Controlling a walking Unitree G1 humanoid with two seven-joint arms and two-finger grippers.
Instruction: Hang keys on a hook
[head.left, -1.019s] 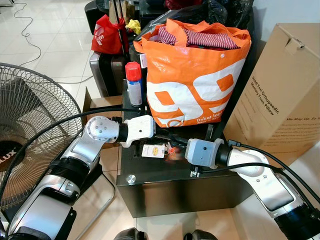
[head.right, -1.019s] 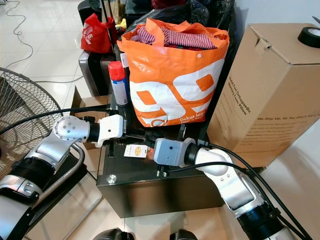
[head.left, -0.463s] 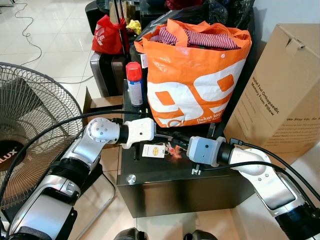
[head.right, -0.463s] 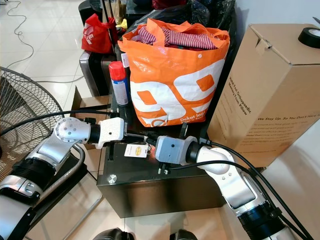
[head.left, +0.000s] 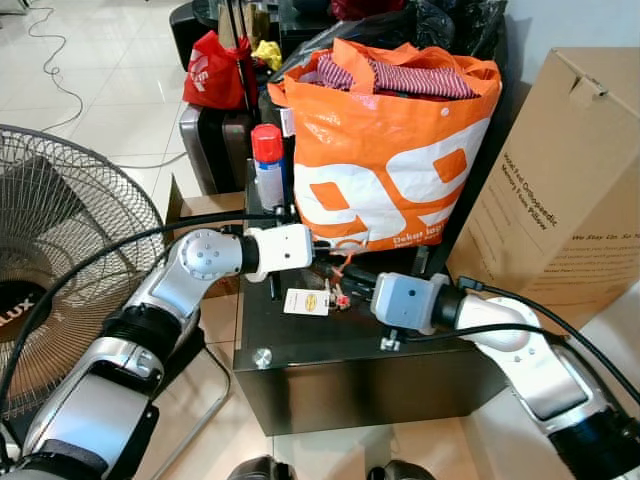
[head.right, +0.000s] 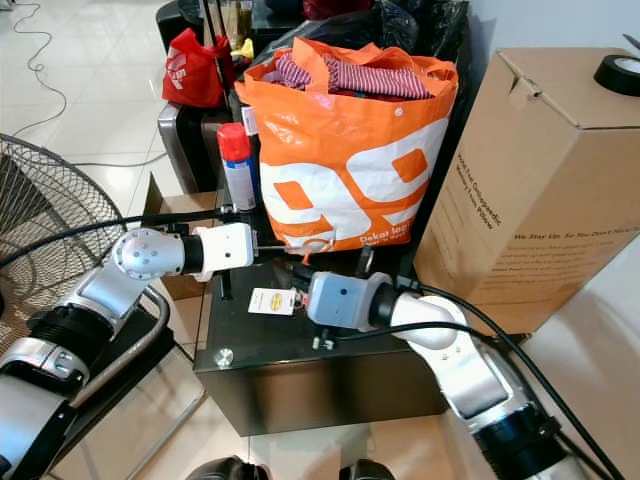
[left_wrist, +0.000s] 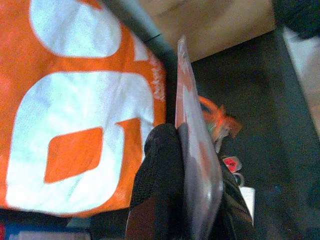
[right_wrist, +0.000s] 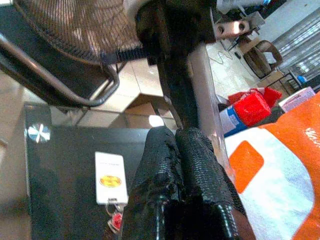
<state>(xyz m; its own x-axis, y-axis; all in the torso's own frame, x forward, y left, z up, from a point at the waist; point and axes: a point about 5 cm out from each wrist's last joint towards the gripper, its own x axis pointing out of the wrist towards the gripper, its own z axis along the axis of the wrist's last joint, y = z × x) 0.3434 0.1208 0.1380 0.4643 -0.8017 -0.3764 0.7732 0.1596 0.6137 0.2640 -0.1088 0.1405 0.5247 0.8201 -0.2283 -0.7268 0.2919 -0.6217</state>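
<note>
Hanging not yet done: the keys (head.left: 340, 292), with a white tag (head.left: 307, 301) and red-orange fobs, lie at the middle of the black glass-topped table (head.left: 300, 350), just in front of the orange bag (head.left: 385, 160)

- Left gripper (head.left: 322, 250): above the table's near-left part, close to the bag's lower front; fingers pinched narrow on a thin clear plastic piece (left_wrist: 197, 160), possibly the hook, though I cannot tell
- Right gripper (head.left: 352, 285): low over the keys; fingers (right_wrist: 172, 170) pressed together, and I cannot tell whether they hold anything
- Remaining, by my judgement: securing the key ring and putting it on a hook; roughly the first half at best

Surface: dark reflective glass with a round metal fitting (head.left: 263, 357) at the table's near-left corner; a red-capped spray can (head.left: 268, 165) left of the bag

Room: pale tiled floor, a standing fan (head.left: 60, 260) left of the table, a large cardboard box (head.left: 565, 190) to its right, a red bag (head.left: 212, 70) beyond
</note>
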